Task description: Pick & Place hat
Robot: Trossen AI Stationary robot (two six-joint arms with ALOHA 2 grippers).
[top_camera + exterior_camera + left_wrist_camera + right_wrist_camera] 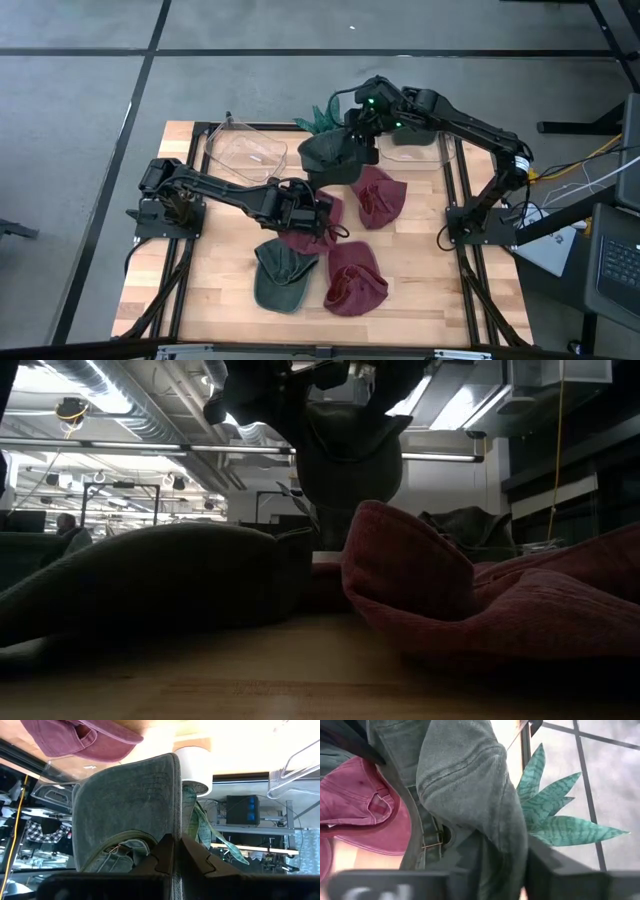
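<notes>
we see the right gripper (352, 140) at the far middle of the table (200, 290), its fingers clamped on a dark green cap (335, 155) that hangs lifted above the wood, between two clear plastic bins (245, 150). a green plant (555, 815) stands just behind it. the left gripper (318, 210) is at the table's centre, fingers pressed together, over a maroon cap (312, 232). two more maroon caps (380, 195) and another green cap (282, 278) lie on the table.
</notes>
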